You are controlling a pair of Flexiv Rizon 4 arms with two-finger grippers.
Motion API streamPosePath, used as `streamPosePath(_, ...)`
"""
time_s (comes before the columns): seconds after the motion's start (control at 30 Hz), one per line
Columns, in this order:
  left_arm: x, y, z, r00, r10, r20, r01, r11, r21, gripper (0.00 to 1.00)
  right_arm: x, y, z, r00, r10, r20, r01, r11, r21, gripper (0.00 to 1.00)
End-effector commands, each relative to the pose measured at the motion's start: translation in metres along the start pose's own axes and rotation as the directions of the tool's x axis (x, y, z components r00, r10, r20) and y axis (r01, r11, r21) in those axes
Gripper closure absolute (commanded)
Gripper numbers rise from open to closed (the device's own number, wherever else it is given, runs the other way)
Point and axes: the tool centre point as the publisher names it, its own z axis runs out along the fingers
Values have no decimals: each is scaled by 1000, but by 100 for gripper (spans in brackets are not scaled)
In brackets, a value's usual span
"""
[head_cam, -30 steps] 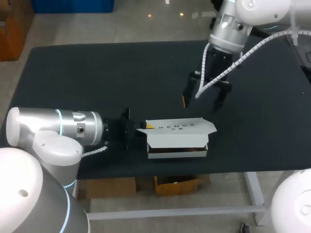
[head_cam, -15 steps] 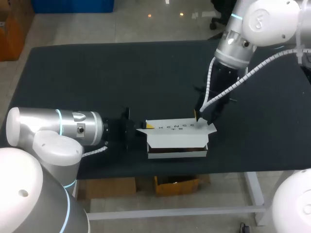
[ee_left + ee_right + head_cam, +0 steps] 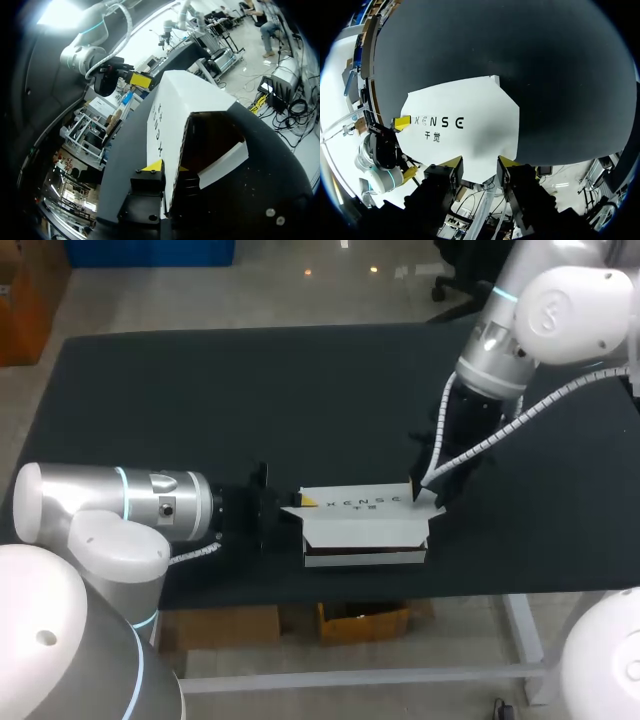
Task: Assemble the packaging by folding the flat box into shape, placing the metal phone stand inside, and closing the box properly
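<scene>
The white box [image 3: 365,525] lies near the table's front edge, its front side open and dark inside [image 3: 210,140]. No phone stand shows in any view. My left gripper [image 3: 300,505] lies level with the table at the box's left end, shut on the left edge of the printed top panel, which runs between its yellow tips [image 3: 165,172]. My right gripper [image 3: 427,490] hangs over the box's right end, also seen from the left wrist [image 3: 135,79]. In the right wrist view it [image 3: 480,162] stands part open, with the tapered right flap [image 3: 480,172] lying between its fingers.
The black table [image 3: 200,400] stretches away behind and to the left of the box. The front table edge [image 3: 400,590] runs just in front of the box. Nothing else stands on the table.
My right arm has come down and forward from behind the box to its right end, and its fingers have narrowed. The left arm has not moved, but the box's top panel has come down a little, narrowing the dark front gap.
</scene>
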Motion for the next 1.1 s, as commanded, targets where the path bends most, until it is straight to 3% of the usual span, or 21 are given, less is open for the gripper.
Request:
streamPosePath(0.03,10,2,6,1000,6,1,-6,1000,2,100,-2,-3,1,1000,-2,0,2,1000,-16,58)
streamPosePath(0.83,15,3,5,999,46,-1,-46,999,22,100,-4,6,19,1000,-15,11,15,1000,-16,60)
streamPosePath(1.1,16,4,2,999,47,5,-47,999,27,89,-6,6,23,1000,-16,7,16,1000,-18,61)
